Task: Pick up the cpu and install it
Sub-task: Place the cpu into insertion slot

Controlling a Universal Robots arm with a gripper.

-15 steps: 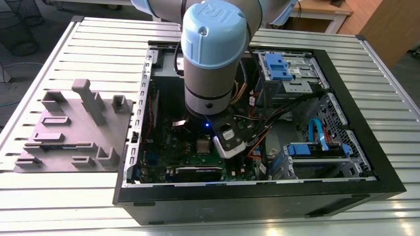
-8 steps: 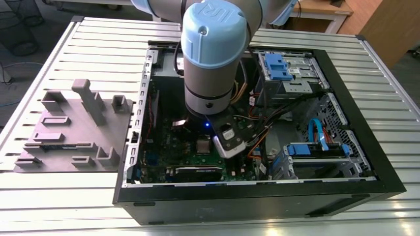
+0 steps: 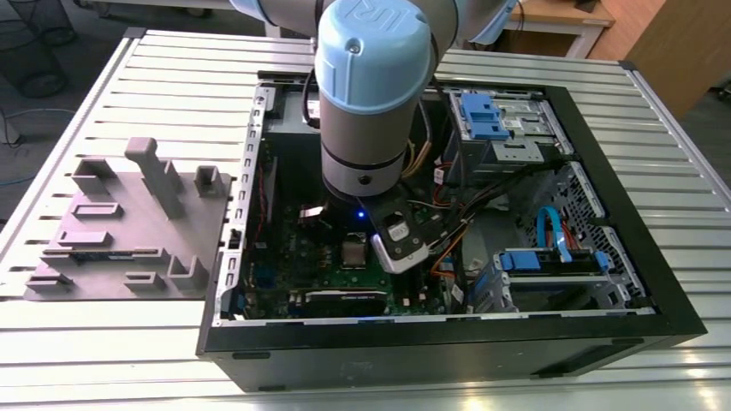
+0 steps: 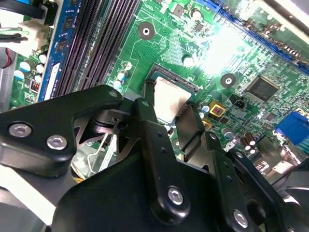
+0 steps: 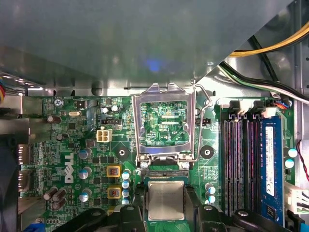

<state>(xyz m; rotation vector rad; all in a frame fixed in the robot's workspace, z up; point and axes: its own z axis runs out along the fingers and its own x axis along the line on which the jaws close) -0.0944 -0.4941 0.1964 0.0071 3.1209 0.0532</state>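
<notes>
Cpu [image 4: 169,99] sits clamped between the two black fingers [image 4: 147,111] of the tool [image 4: 170,105] in the second wrist view. The jaws are drawn in narrow, one finger against each opposite edge of the chip, whose silvery top faces the camera. Directly beneath the fingertips lies the dark socket [image 4: 173,77] on the green motherboard [image 4: 159,43]; I cannot tell whether the chip already rests in it.

In the first wrist view the tool [image 5: 165,205] grips the cpu [image 5: 165,198] the same way. Just beyond the fingertips the metal socket frame [image 5: 164,123] lies swung open, with memory slots [image 5: 236,159] off to one side of the tool.

In the exterior view the arm [image 3: 365,94] reaches straight down into the open computer case [image 3: 457,342] on the slatted worktop [image 3: 171,68], its wrist vertical. The grey moulded tray [image 3: 126,231] lies well apart from the tool, outside the case toward the exterior view's left.
</notes>
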